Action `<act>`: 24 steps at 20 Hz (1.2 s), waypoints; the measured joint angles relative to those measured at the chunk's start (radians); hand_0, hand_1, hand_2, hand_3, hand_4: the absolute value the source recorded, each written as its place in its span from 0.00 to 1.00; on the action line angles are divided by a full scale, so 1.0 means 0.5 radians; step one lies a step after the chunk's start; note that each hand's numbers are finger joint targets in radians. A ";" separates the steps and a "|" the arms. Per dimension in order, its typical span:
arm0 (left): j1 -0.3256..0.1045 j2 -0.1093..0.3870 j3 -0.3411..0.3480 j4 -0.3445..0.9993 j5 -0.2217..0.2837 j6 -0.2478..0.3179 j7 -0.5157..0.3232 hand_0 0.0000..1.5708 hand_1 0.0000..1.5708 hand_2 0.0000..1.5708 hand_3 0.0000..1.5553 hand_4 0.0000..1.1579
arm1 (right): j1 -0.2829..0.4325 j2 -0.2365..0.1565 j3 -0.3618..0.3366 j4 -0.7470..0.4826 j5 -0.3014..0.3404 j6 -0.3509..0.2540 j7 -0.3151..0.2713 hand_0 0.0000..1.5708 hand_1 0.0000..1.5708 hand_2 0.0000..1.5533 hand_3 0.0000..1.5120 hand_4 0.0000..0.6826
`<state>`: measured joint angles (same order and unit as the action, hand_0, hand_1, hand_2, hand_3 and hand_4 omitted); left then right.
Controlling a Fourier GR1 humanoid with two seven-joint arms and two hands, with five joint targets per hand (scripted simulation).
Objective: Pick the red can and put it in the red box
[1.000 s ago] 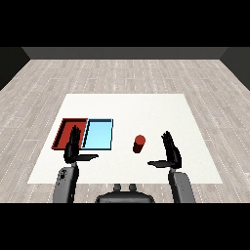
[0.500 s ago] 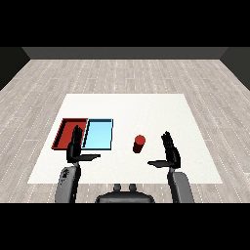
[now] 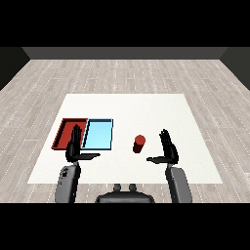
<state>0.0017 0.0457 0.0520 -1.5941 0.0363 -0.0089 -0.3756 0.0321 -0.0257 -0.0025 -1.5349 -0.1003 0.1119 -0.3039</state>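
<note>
Head view shows nothing done yet: can (image 3: 139,143) stands mid-frame, untouched, right hand (image 3: 168,150) and left hand (image 3: 74,149) both open, red tray (image 3: 64,133) at left.

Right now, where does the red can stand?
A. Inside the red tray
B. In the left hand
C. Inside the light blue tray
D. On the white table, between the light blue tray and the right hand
D: the red can stands upright on the bare table, to the right of the light blue tray and left of the open right hand, touching neither.
</note>
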 measured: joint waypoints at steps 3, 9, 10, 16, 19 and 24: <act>0.005 0.000 0.014 0.015 0.021 -0.014 -0.021 0.00 0.00 0.00 0.00 0.00 | -0.077 0.007 -0.017 0.079 -0.016 -0.001 0.013 0.00 0.00 0.00 0.00 0.00; 0.028 0.006 0.024 0.029 0.048 -0.051 -0.049 0.00 0.00 0.00 0.00 0.00 | -0.218 0.041 0.074 0.269 -0.082 -0.131 -0.001 0.00 0.00 0.00 0.00 0.00; 0.033 0.000 0.020 0.048 0.045 -0.054 -0.076 0.00 0.00 0.00 0.00 0.00 | -0.253 0.043 0.066 0.339 -0.092 -0.125 -0.034 0.00 0.00 0.00 0.00 0.00; 0.057 0.001 0.013 -0.054 0.066 -0.052 0.012 0.00 0.00 0.00 0.00 0.00 | -0.264 0.049 0.193 0.461 -0.164 -0.225 -0.139 0.00 0.00 0.00 0.00 0.00; 0.043 -0.016 0.000 -0.066 0.066 -0.038 0.037 0.00 0.00 0.00 0.00 0.00 | -0.259 0.050 0.229 0.533 -0.190 -0.218 -0.214 0.00 0.00 0.00 0.00 0.00; -0.011 0.025 0.056 -0.020 0.089 -0.052 0.041 0.00 0.00 0.00 0.00 0.00 | -0.383 0.051 0.243 0.684 -0.283 -0.253 -0.244 0.00 0.00 0.00 0.00 0.00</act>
<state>-0.0039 0.0581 0.0801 -1.6038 0.0807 -0.0348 -0.3550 -0.1591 -0.0002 0.1191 -1.1930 -0.2416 -0.0148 -0.4261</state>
